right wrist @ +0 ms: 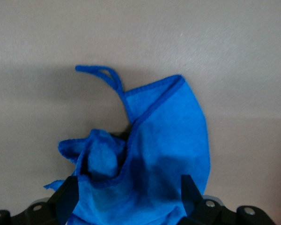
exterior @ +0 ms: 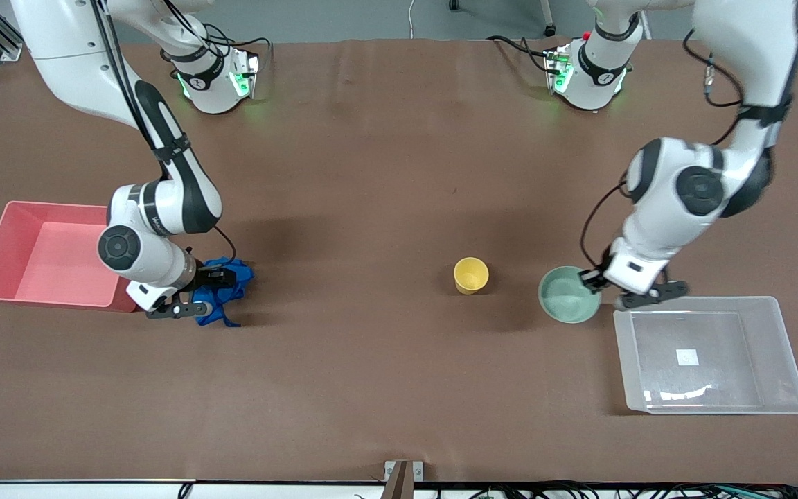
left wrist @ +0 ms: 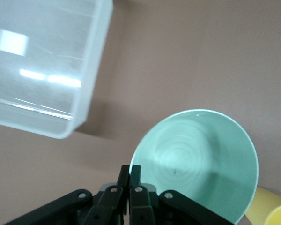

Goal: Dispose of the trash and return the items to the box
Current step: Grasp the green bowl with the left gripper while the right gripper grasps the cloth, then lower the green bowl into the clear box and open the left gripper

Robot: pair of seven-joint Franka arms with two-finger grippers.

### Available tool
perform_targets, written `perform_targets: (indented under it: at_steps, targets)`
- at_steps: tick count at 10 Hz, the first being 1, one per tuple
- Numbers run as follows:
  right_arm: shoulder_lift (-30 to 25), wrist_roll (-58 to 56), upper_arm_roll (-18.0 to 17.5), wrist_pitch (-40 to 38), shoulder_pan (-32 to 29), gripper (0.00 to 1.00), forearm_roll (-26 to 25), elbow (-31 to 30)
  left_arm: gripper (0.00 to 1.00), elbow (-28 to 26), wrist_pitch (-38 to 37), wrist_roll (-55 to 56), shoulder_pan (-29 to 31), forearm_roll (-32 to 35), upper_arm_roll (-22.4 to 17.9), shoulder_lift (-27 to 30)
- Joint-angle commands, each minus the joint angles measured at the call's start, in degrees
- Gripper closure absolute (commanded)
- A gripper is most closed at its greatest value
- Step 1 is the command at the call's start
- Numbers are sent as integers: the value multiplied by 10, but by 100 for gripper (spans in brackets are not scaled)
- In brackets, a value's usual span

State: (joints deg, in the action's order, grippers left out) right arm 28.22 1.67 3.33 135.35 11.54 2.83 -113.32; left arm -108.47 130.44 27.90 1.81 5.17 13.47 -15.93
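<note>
My left gripper (exterior: 596, 281) (left wrist: 135, 173) is shut on the rim of the mint-green bowl (exterior: 569, 294) (left wrist: 201, 159). The bowl is just beside the clear box (exterior: 711, 303) (left wrist: 42, 61), toward the right arm's end of it. The yellow cup (exterior: 471, 274) (left wrist: 271, 211) stands upright on the table beside the bowl. My right gripper (exterior: 199, 291) (right wrist: 129, 192) is low over the bunched blue rag (exterior: 224, 290) (right wrist: 164, 140). It is open, and one of its fingers (right wrist: 68, 194) stands on each side of the cloth.
A pink bin (exterior: 7, 229) lies at the right arm's end of the table, close beside the rag and the right wrist. The clear box holds only a white sticker (exterior: 687, 357). Brown tabletop stretches between the rag and the cup.
</note>
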Motion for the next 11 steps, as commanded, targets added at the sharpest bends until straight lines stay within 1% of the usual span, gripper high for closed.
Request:
perform_targets:
  at_steps: [1, 2, 3, 5, 6, 8, 9, 11]
  targets:
    - [2, 4, 2, 9, 9, 13, 8, -16, 100, 60, -50, -37, 31, 9, -3, -30]
    - [5, 3, 2, 9, 9, 78, 8, -19, 100, 94, -50, -79, 62, 10, -3, -57]
    - [6, 3, 2, 11, 10, 99, 8, -19, 100, 131, -50, -128, 91, 11, -3, -98]
    - [8, 3, 1, 10, 10, 100, 8, -17, 100, 203, -50, -223, 126, 10, -4, -166]
    - [8, 3, 2, 10, 10, 100, 8, -16, 100, 225, -50, -258, 140, 9, -4, -196]
    - [8, 3, 2, 9, 9, 100, 8, -13, 100, 244, -48, -313, 146, 10, -7, -238]
    - [7, 3, 2, 4, 9, 100, 8, -8, 100, 248, -48, -344, 158, 9, -7, -258]
    - [0, 0, 2, -3, 6, 100, 8, -2, 99, 248, -21, -357, 171, 10, -8, -289]
